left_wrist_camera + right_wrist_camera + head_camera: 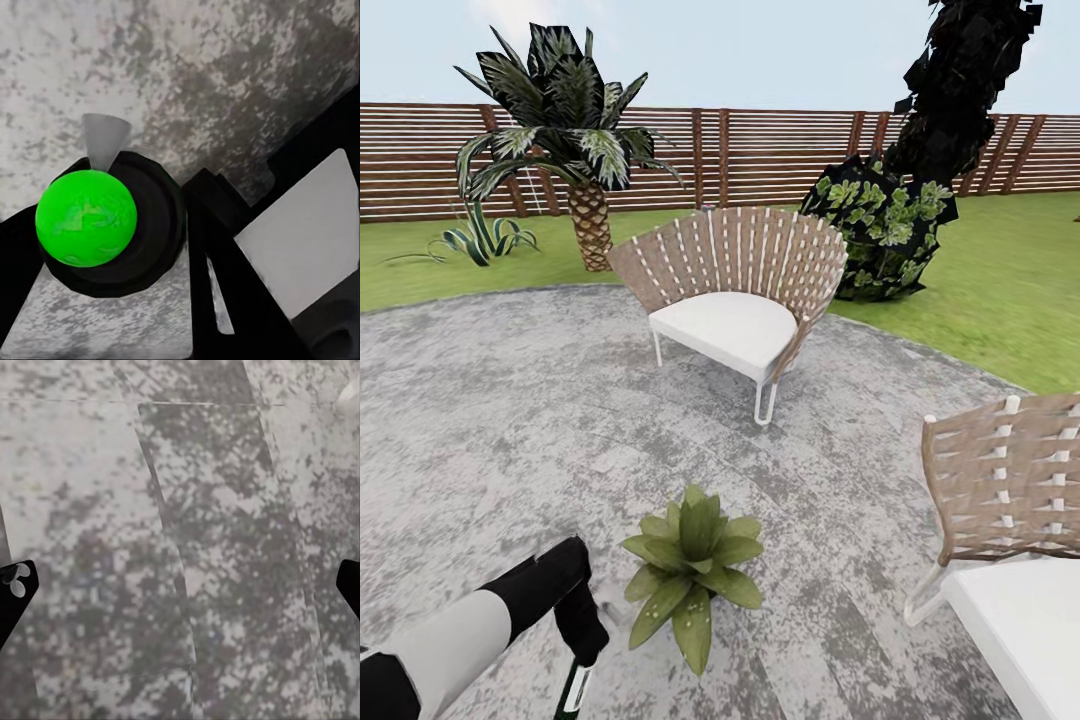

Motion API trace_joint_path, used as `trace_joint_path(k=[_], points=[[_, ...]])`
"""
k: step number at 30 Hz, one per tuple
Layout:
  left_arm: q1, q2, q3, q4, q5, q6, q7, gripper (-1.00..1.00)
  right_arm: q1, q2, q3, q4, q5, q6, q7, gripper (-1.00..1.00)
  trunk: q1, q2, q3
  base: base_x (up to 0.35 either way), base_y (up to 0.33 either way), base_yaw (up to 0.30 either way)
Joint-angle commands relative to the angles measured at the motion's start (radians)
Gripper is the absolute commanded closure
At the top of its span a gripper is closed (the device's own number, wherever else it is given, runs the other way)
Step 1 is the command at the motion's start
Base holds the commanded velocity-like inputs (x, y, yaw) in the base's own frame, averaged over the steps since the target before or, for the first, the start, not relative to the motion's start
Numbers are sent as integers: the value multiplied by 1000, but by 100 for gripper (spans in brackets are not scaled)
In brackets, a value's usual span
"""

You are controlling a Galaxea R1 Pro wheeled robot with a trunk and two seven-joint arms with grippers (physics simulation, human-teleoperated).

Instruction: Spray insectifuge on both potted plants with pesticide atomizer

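Head view: left gripper (582, 640) clamped on atomizer (572, 690), just beside plant (691, 572) on patio (480, 400). Advised: tilt nozzle toward rosette, sweep across all leaves.

Left wrist view: fingers (225, 247) pinching bottle; green ball at its end.

Right wrist view: right gripper (180, 585) spread wide over bare paving, empty.

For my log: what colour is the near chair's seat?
White seat, clearest in the head view.

We are outside in a garden: green lawn (1010, 290), a round grey patio (490, 400), a brown wooden fence (780, 150), a palm (575, 120), and two woven chairs (735, 285).
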Motion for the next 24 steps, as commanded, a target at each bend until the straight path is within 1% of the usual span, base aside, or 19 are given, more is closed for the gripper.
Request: trace_joint_path(k=[1,4,7,10,12,13,15,19,22,23,24], points=[[-2,1,0,-3,-9,4,-5,100,-1,0,-7,1,11,-3,-4,-100,0,0,-1,0,0,0],[-18,-1,4,-7,-6,13,-3,100,-1,0,-7,1,11,-3,-4,-100,0,0,-1,0,0,0],[-38,-4,24,-9,-4,16,-3,100,-1,0,-7,1,11,-3,-4,-100,11,-21,-13,0,0,0],[-43,-7,30,-10,-4,18,-4,100,-1,1,-7,1,11,-3,-4,-100,23,-42,-27,0,0,0],[-45,-13,31,-13,-3,21,-10,100,-1,1,-7,1,11,-3,-4,-100,23,-42,-29,0,0,0],[-48,-15,32,-14,-3,22,-18,100,-1,1,-7,1,12,-3,-4,-100,23,-42,-30,0,0,0],[-73,-18,31,-10,-2,31,-63,100,-1,0,-7,1,12,-3,-4,-100,23,-42,-30,0,0,0],[-124,-17,23,-14,-8,121,-164,100,-1,1,-7,1,12,-3,-4,-100,23,-42,-30,0,0,0],[-134,-7,22,-5,-10,132,-177,100,-1,0,-7,1,12,-3,-4,-100,23,-42,-30,0,0,0],[-132,-7,22,-3,-10,132,-178,100,-1,0,-7,1,12,-3,-4,-100,23,-42,-30,0,0,0],[-129,-9,20,-1,-17,132,-179,100,-1,0,-7,1,12,-3,-4,-100,23,-42,-30,0,0,0]])
